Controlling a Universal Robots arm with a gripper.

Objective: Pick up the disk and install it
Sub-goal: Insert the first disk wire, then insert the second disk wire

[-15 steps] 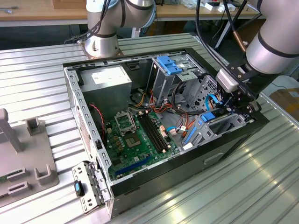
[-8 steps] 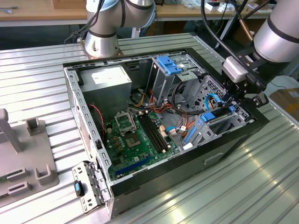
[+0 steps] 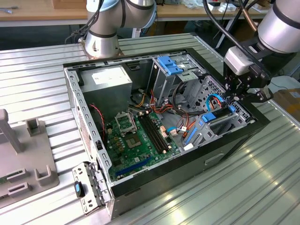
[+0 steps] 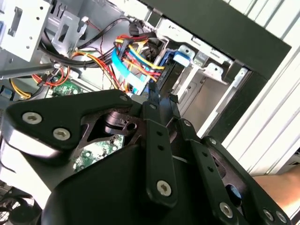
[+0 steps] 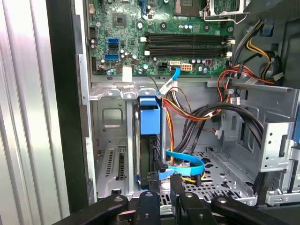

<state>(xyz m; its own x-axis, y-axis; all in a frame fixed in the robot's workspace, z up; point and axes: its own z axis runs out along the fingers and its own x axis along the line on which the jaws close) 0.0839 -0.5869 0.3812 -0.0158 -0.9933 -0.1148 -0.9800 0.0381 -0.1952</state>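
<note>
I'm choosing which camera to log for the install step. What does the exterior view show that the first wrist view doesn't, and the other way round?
Exterior view alone: the whole open computer case on the slatted metal table, the arm's base, the power supply and the grey fixture at the exterior view's left.

First wrist view alone: a look straight down the drive bay, where the disk stands on edge in its slot beside the blue cable.

Both: the gripper at the disk, the green motherboard and the bundled wires.
</note>
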